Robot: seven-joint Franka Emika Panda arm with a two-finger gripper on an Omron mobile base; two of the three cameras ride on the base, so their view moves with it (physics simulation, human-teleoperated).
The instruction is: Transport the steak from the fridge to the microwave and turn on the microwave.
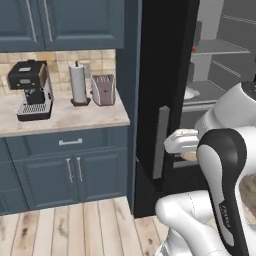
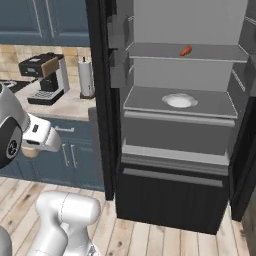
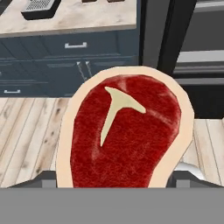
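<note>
Raw red steak (image 3: 127, 135) with tan fat rim sat, we think, clamped in our gripper (image 3: 118, 177); open black-framed fridge (image 2: 170, 125) stood beyond.

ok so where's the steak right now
In the hand view the steak sits close up in the claw, out of the fridge, above the wooden floor in front of the blue cabinets.

At the lower right of the left base view the arm (image 1: 220, 200) is glossy white with rounded, bulbous links and a long black joint cover bearing small pale lettering. In the right base view, white rounded segments and a dark round joint cap fill the lower left.
</note>
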